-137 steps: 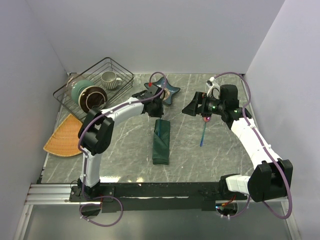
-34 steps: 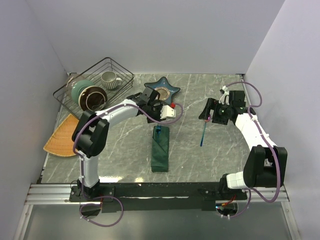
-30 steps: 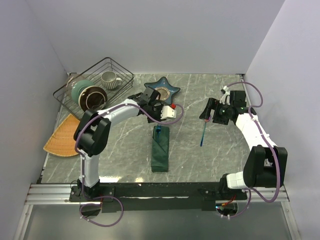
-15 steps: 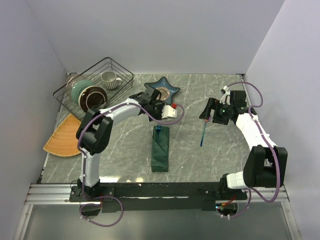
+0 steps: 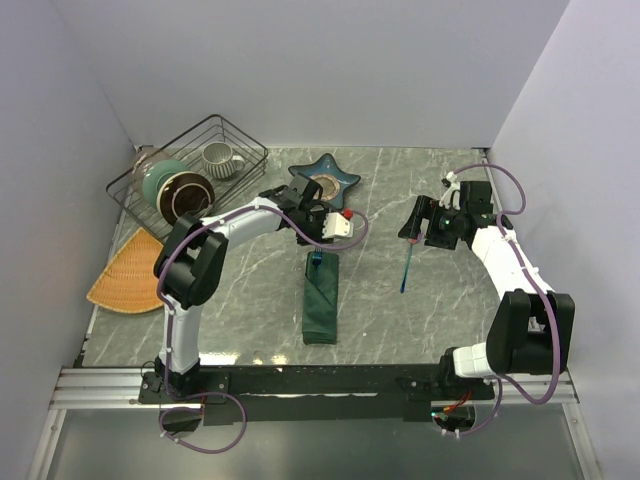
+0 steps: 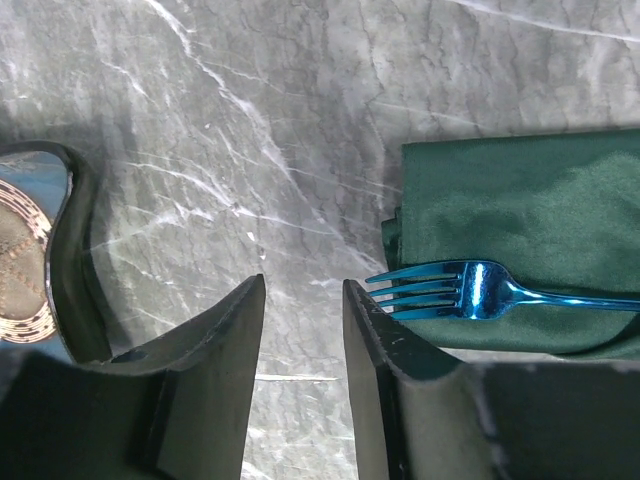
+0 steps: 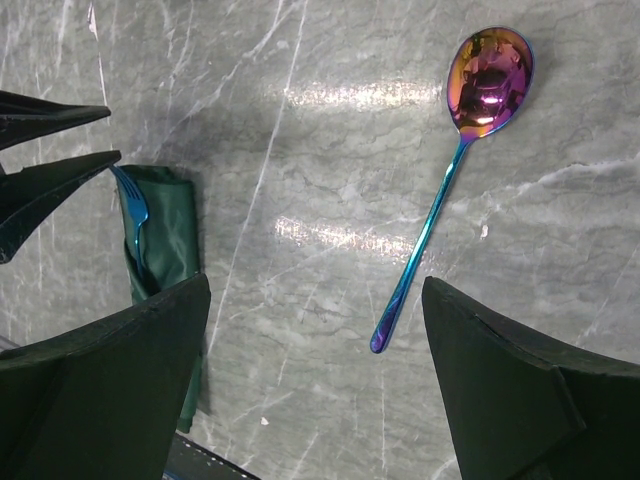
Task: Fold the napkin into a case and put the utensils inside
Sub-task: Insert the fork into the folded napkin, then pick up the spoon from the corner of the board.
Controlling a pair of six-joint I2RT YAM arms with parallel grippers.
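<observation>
The napkin [image 5: 321,300] lies mid-table, folded into a narrow dark green case [image 6: 530,215]. A bright blue fork [image 6: 480,295] rests on its far end, tines sticking out past the edge and handle running into the folds. My left gripper [image 6: 300,310] hovers open just beyond the tines, nothing between its fingers [image 6: 385,370]. In the top view the left gripper [image 5: 317,238] sits at the case's far end. The spoon [image 7: 440,200], pink-magenta bowl and blue handle, lies loose on the marble. My right gripper [image 7: 315,340] hangs wide open above the handle's tip, to the right of the case [image 7: 165,240].
A star-shaped blue dish [image 5: 326,182] sits just behind the left gripper. A wire basket [image 5: 245,150] at the back left holds a mug [image 5: 220,158] and bowls [image 5: 170,190]. An orange-tan mat [image 5: 125,270] lies at the left edge. Walls close in on both sides.
The left jaws have spread apart beside the fork, which stays on the case. Since the oldest frame the left gripper has let go of the fork and the right arm has drawn back to the right.
</observation>
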